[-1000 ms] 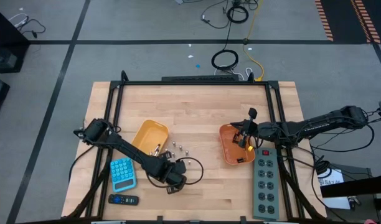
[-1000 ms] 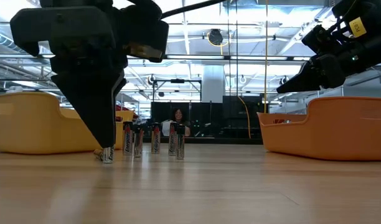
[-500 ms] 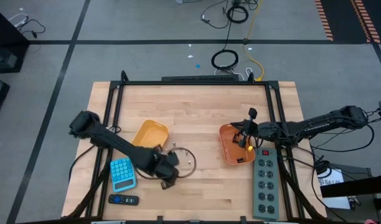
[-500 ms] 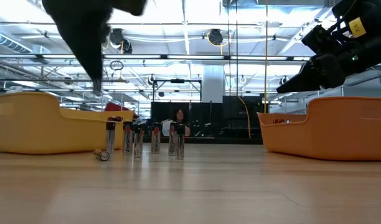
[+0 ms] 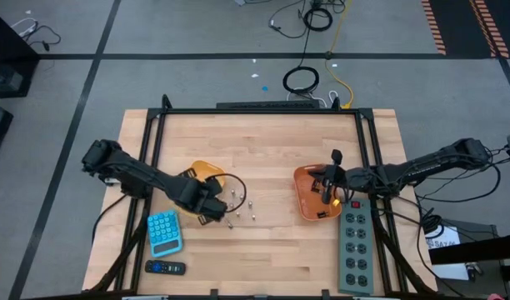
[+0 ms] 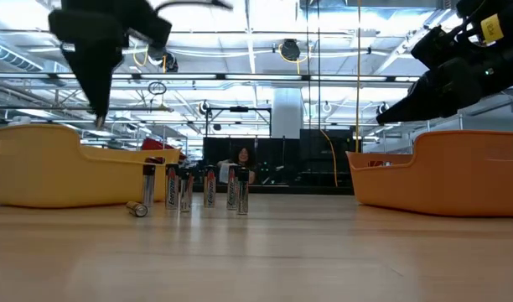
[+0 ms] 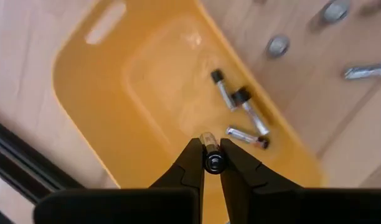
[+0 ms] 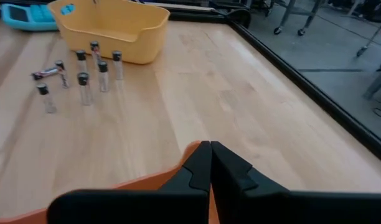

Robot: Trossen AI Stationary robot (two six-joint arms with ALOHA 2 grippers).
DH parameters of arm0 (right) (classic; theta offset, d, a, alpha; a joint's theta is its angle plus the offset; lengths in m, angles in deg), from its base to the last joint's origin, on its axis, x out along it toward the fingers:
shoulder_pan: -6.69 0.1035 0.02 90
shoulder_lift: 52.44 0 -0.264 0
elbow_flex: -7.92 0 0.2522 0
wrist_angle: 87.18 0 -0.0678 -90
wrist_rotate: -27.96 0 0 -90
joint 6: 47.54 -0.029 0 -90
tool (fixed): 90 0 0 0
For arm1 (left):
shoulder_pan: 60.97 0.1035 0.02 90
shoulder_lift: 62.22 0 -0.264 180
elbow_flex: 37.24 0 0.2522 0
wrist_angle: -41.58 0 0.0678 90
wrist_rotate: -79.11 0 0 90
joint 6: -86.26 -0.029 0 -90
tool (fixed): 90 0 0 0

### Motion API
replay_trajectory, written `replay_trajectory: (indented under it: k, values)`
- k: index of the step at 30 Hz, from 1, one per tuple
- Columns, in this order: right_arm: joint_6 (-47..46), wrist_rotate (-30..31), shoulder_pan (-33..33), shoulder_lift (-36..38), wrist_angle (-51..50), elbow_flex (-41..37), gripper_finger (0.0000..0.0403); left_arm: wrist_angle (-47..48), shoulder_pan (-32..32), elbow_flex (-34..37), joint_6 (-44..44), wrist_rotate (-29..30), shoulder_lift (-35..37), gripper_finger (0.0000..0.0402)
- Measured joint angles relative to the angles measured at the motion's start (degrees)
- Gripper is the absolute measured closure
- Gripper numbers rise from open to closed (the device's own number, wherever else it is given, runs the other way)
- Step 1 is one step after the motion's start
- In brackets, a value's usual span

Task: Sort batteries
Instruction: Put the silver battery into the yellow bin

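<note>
Since the left gripper is carrying a battery above the yellow tray, we set out the risks below.

Left gripper (image 7: 212, 163): its fingers are clamped on a single battery (image 7: 210, 151), held end-on over the yellow tray (image 7: 91, 106), which sits left of centre on the tabletop (image 5: 263, 150).

Tray contents: we count three batteries (image 7: 243, 118) lying loose against the tray's floor near one long wall.

Loose batteries: a small group (image 6: 204, 186) stands upright on the tabletop just beside the yellow tray, and one (image 6: 137, 209) lies on its side nearer the front edge.

Right gripper (image 8: 210, 163): its fingers are pressed together with nothing between them, waiting over the orange tray (image 5: 309, 196) toward the right edge of the tabletop.

Risk, release: we judge that a battery let go from this height could bounce off those already inside; it hangs over the middle of the tray, but it might still clear the rim.

Risk, sorting: we cannot tell the held battery's type, so a wrong tray is possible.

Risk, next pick: the standing batteries are close together; we judge that a descending finger could topple neighbours, and rolling ones may reach the table edge.

Risk, cable: the left arm's looped cable (image 5: 226, 179) hangs near the group and could sweep it.
</note>
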Motion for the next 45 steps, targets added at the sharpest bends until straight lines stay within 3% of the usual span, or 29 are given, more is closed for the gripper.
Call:
replay_trajectory:
  k: [8, 21, 32, 41, 45]
  values:
    - [-0.86, 0.02, 2.76, -0.02, 4.45, 0.0, 0.0403, -4.02, 1.81, 5.91, -3.87, -6.36, -0.01, 0.0363]
    - [-0.52, 0.03, 4.46, 0.0, 7.6, 0.0, 0.0403, -4.87, 1.78, 5.92, -6.05, -7.82, 0.0, 0.0356]
    - [-0.05, -0.05, 4.46, -1.24, 9.78, 0.0, 0.0403, -4.0, 3.83, 5.87, -8.26, -6.63, 0.0, 0.0292]
    - [-3.21, 0.2, 4.79, -5.75, 14.77, 0.0, 0.0403, -4.91, 5.52, 1.27, -18.99, 0.5, 0.0, 0.0252]
    - [-4.44, 1.05, 6.2, -6.16, 15.9, 0.0, 0.0403, -9.54, 5.52, -0.07, -25.56, 1.86, 0.02, 0.0228]
